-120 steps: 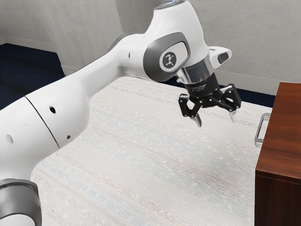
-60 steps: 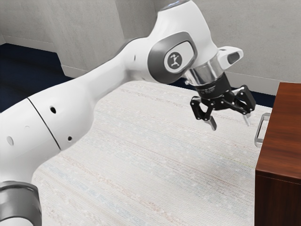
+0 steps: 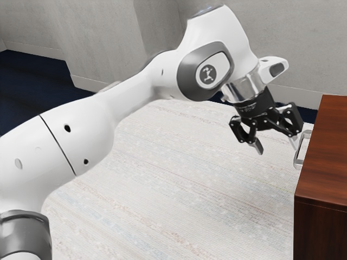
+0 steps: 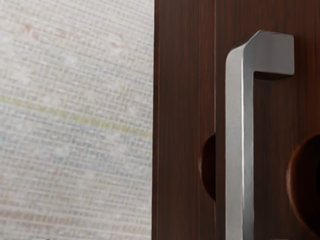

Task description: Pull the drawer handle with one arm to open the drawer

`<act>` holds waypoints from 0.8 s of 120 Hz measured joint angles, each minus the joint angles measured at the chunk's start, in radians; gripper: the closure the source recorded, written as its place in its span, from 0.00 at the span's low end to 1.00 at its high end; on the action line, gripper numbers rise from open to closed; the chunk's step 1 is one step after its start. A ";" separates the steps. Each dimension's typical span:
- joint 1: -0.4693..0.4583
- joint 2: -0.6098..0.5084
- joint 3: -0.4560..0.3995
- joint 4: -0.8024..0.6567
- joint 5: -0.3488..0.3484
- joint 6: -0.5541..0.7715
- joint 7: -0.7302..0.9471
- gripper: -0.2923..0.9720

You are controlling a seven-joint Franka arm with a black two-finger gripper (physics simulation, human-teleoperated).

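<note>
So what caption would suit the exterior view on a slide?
Open black gripper hovers close to the silver handle on the dark wooden cabinet.

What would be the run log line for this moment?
phase: pre-grasp | end effector: open, near handle | handle: not gripped

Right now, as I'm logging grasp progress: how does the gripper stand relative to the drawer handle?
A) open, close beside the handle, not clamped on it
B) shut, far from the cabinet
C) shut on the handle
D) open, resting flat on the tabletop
A: in the exterior view the gripper has its fingers spread wide just beside the drawer handle, with nothing gripped between them.
</note>
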 joint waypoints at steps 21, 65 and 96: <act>-0.003 0.017 -0.007 0.000 -0.002 0.006 0.007 0.35; 0.007 0.013 0.017 -0.003 0.002 -0.036 0.018 0.36; 0.009 0.000 0.073 -0.007 -0.007 -0.086 0.030 0.36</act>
